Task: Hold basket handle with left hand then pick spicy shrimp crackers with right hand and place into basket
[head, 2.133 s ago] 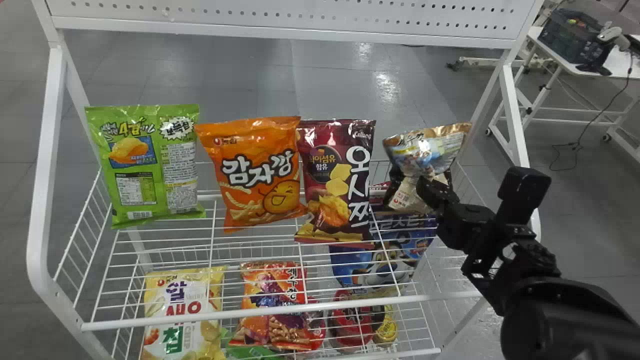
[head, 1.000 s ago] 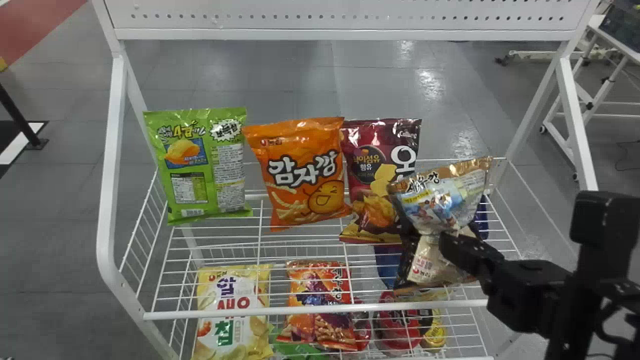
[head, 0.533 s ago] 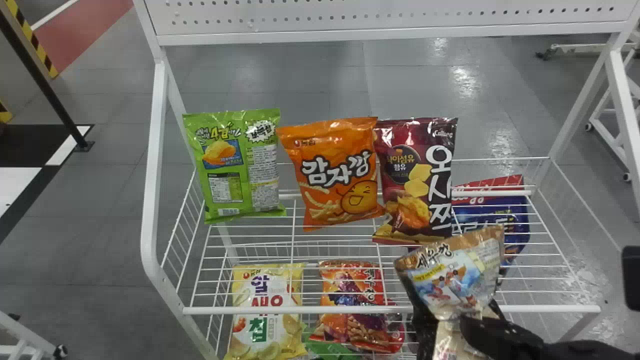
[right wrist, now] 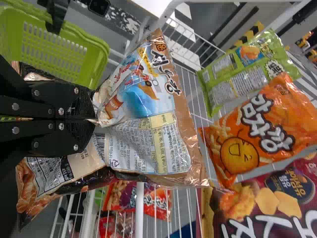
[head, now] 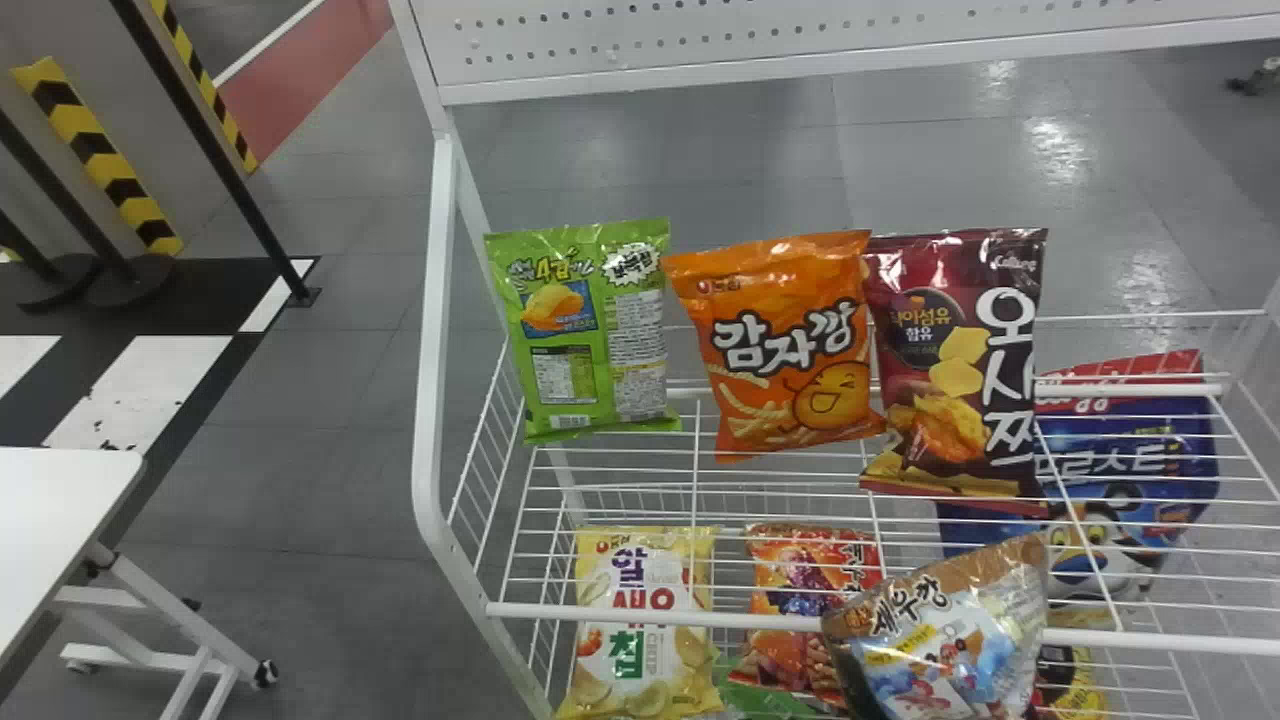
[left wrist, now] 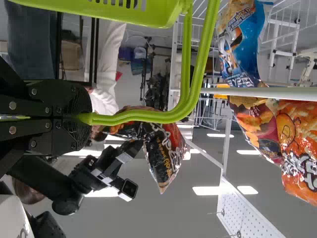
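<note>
The left gripper (left wrist: 86, 117) is shut tight on the green handle (left wrist: 133, 117) of the basket (right wrist: 57, 54), closer to the robot than the orange bag (head: 785, 345). The right gripper (right wrist: 95, 119) has its two black fingers pressed together on the spicy shrimp crackers (head: 935, 635), pinching the bag in its middle so it crumples there. These crackers are lower than the orange bag, a bit to its right and nearer to the robot, in front of the white wire rack (head: 740, 618). The orange bag leans a little. Just to its left is a green bag (head: 590, 330), and right beside it on the other side is a dark red bag (head: 950, 360). Farther right and lower than the orange bag is a big blue bag (head: 1130, 470). Down below the orange bag are a yellow bag (head: 640, 630) and a red bag (head: 795, 590), partly behind the crackers. A white table (head: 60, 530) is well off to the orange bag's left.
</note>
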Controlling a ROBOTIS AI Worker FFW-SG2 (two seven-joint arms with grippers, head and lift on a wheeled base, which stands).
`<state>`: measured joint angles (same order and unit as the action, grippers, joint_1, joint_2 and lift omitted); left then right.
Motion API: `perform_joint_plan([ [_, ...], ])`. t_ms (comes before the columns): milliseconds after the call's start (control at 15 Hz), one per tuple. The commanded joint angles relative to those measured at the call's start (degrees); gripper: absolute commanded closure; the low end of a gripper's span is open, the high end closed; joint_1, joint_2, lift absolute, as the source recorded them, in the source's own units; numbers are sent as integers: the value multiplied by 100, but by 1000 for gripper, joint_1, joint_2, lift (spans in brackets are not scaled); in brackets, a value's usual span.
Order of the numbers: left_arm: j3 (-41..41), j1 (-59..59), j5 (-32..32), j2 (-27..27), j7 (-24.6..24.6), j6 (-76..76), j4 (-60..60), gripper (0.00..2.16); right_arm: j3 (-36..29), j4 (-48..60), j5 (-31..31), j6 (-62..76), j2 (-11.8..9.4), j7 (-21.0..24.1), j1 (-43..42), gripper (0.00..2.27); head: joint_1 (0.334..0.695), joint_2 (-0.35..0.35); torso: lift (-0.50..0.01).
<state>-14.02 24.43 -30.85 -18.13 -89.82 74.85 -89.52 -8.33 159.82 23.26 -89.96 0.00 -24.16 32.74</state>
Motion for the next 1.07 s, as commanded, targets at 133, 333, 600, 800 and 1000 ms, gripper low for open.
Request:
perform_joint_plan([
  [133,-13,0,-9,11,-74,17,-13,2148,165,-311,38,-12,5,-247,40,2236,695,283,-10],
  [333,-57,-9,-70,11,-74,52,-65,2148,350,-918,21,-12,5,-449,40,2236,695,335,-10],
  [600,-48,-26,-79,20,-74,87,-83,2148,745,-1779,21,-12,5,-739,-13,2236,695,350,-10],
  [800,-57,-26,-88,20,-74,122,-100,2148,1158,-2219,-296,-12,5,-748,-101,2007,695,350,-10],
  [1000,-57,-18,-88,20,-74,122,-100,2148,1457,-2843,-428,-12,5,-933,-162,-2,695,350,-10],
])
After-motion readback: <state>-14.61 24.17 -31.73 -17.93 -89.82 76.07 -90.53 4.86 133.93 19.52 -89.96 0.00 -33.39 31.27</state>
